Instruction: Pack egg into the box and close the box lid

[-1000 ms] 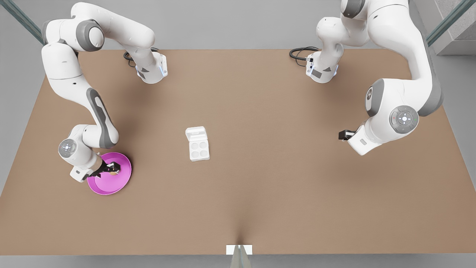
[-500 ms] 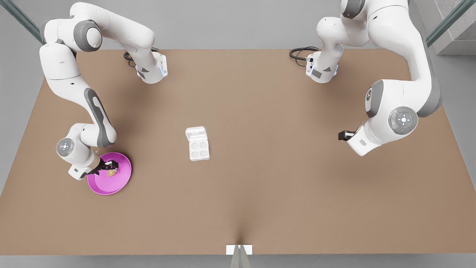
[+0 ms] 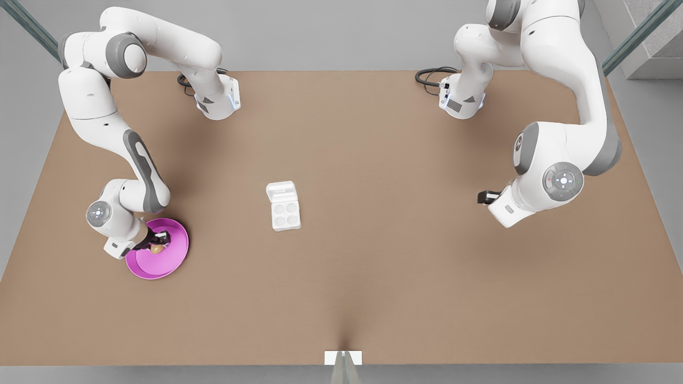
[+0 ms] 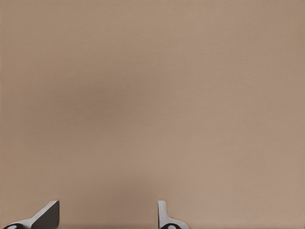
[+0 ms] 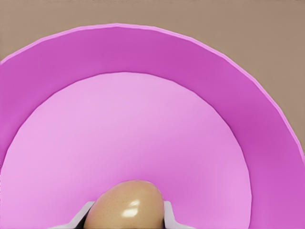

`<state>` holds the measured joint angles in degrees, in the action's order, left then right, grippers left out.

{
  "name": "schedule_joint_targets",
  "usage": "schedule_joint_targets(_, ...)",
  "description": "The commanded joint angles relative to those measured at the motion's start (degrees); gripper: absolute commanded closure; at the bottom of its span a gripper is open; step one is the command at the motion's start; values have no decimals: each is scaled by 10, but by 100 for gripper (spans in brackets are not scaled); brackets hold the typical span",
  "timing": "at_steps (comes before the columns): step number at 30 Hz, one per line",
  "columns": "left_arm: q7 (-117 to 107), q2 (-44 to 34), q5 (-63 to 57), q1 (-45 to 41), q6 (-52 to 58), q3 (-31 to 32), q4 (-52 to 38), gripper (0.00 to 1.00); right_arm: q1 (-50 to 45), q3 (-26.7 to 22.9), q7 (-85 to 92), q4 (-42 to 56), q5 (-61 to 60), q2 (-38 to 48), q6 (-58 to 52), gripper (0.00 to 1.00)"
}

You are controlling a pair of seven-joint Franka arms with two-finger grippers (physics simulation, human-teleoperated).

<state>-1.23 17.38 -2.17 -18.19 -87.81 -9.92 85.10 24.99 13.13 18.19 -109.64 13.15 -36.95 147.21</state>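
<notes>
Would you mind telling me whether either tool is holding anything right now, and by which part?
The right tool grips the egg across its sides, over the pink plate. The left tool is open above bare table.

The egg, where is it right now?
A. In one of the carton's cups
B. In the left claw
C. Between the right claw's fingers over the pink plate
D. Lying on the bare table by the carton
C: the right wrist view has the egg between the right claw fingers above the pink plate; the box cups sit empty, and the left claw hangs open over bare table.
</notes>
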Motion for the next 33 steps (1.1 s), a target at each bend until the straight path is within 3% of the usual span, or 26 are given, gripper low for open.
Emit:
schedule_joint_targets(1,-3,-1,0,0,-1,0,0,0,0,1,-3,0,5,0,0,54)
schedule_joint_targets(5,-3,-1,0,0,-2,0,0,0,0,5,-2,3,2,7,-6,54)
schedule_joint_targets(12,-3,0,0,0,-2,0,0,0,-24,107,-124,61,-1,43,-98,53)
schedule_joint_targets(17,-3,0,0,0,-2,0,0,0,-180,103,-328,146,4,38,-187,53)
schedule_joint_targets(23,-3,2,0,0,-3,0,0,0,-331,88,-506,224,5,0,-213,53)
schedule_joint_targets(33,-1,6,-2,3,-12,0,0,0,-354,73,-562,174,4,-9,-209,53)
